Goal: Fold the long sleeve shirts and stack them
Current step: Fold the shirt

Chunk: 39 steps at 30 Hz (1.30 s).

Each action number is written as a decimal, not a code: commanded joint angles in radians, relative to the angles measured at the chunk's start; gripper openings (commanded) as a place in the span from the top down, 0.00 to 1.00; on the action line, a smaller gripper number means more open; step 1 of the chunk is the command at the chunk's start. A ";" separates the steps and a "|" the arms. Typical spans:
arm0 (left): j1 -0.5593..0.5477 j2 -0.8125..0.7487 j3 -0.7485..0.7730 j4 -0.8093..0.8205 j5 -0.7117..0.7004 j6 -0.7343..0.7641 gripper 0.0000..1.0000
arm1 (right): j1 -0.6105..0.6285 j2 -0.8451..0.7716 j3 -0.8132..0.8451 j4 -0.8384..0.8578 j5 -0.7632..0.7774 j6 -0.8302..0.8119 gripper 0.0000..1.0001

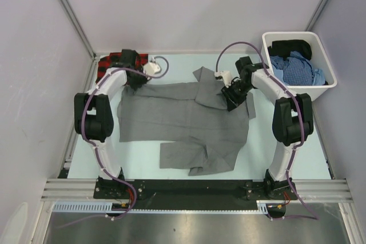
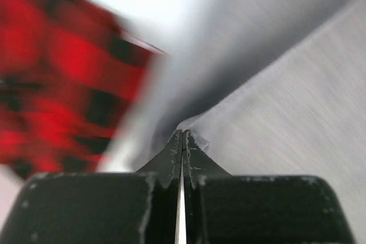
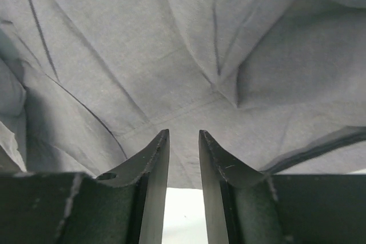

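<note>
Pale lilac walls [image 1: 189,10] close in a light mint counter [image 1: 143,161], with both arms reaching out from its near edge. The grey shirt [image 1: 183,118] lies spread across the middle of the counter, mostly flat, with creases and a rumpled heap at its near-right part. One sleeve lies along its near side. A pointed flap of the same cloth sticks out toward the far wall, just beside the right arm's wrist.

The plaid shirt [image 1: 108,61], red and black, sits bunched in the far-left corner, just beyond the grey shirt's far-left corner.

The left tool [image 2: 182,134] is at that far-left corner. Its fingers are pressed together and pinch a pucker of the grey shirt at their tips. The left wrist view is blurred, showing plaid to the left of the fingers and grey to the right.

The right tool [image 3: 184,135] is over the far-right part of the grey shirt. Its fingers stand a narrow gap apart, with creased grey cloth just past the tips and nothing seen between them.

A white bin [image 1: 289,34] stands at the far-right corner, holding blue cloth [image 1: 300,70] and a black garment [image 1: 291,47]
</note>
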 commanded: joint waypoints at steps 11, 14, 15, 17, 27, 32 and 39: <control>0.034 0.374 0.570 0.334 -0.191 -0.402 1.00 | -0.047 0.033 -0.018 0.018 0.103 -0.064 0.69; 0.035 0.429 0.627 0.305 -0.207 -0.403 0.71 | -0.049 0.036 0.066 0.021 0.068 -0.017 0.61; 0.040 0.431 0.637 0.288 -0.207 -0.406 0.61 | -0.049 0.037 0.113 0.037 0.051 -0.002 0.58; 0.049 0.393 0.639 0.247 -0.164 -0.435 0.36 | -0.043 0.045 0.149 0.063 0.023 0.055 0.50; 0.101 -0.005 0.369 0.187 0.065 -0.511 0.16 | -0.070 0.290 0.417 0.218 -0.040 0.442 0.42; 0.101 -0.146 0.210 0.202 0.085 -0.515 0.12 | -0.104 0.347 0.410 0.261 -0.082 0.604 0.43; 0.101 -0.227 0.108 0.201 0.076 -0.519 0.11 | -0.135 0.429 0.471 0.342 -0.190 0.705 0.45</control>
